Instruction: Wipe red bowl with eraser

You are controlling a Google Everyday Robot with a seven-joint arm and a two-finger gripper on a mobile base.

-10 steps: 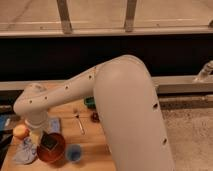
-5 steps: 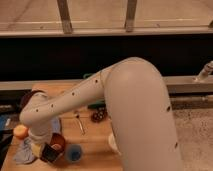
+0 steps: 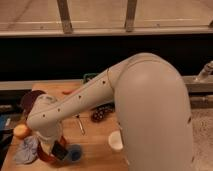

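The red bowl [image 3: 46, 156] stands near the table's front left edge, mostly hidden by my wrist; only its orange-red rim shows. My gripper [image 3: 56, 150] points down into it from above, shut on the eraser [image 3: 59, 152], a small black block at the bowl's right side. Whether the eraser touches the bowl's surface is hidden. My white arm sweeps in from the right across the table.
A small blue cup [image 3: 75, 153] stands right beside the bowl, a white cup [image 3: 116, 141] further right. A crumpled grey-blue cloth [image 3: 26, 150] and an orange ball [image 3: 21, 131] lie to the left. A dark maroon bowl [image 3: 32, 98] sits at the back left, a utensil [image 3: 80, 124] mid-table.
My elbow and wrist have moved slightly right, bringing the gripper with the eraser to the right side of the red bowl. The objects on the table have stayed put.
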